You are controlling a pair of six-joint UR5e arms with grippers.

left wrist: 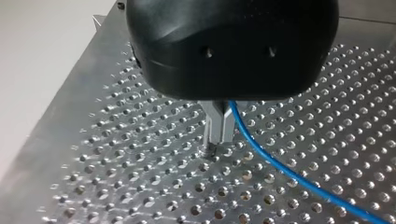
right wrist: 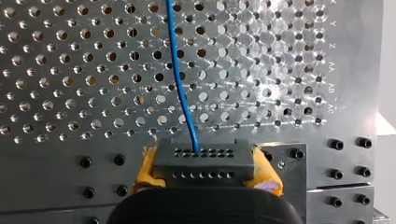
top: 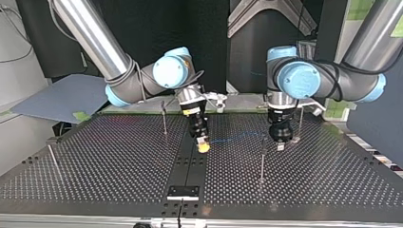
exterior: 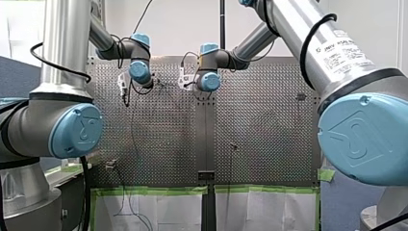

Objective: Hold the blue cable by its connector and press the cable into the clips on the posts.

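Observation:
My right gripper (right wrist: 204, 179) has its yellow pads (right wrist: 145, 170) shut on a grey connector block (right wrist: 203, 161). The thin blue cable (right wrist: 180, 79) leaves the block and runs ahead over the perforated plate. In the top view the right gripper (top: 203, 146) hangs near the middle of the table, and the blue cable (top: 237, 137) stretches from it toward my left gripper (top: 280, 144). In the left wrist view the metal fingers (left wrist: 217, 130) of the left gripper are shut with their tips at the plate. The blue cable (left wrist: 280, 170) comes out beside them.
Thin posts stand on the plate: one (top: 164, 116) behind the right gripper, one (top: 263, 156) between the grippers toward the front, one (top: 300, 123) beside the left gripper, one (top: 52, 159) at the top view's far left. A black strip (top: 190, 164) runs down the middle.

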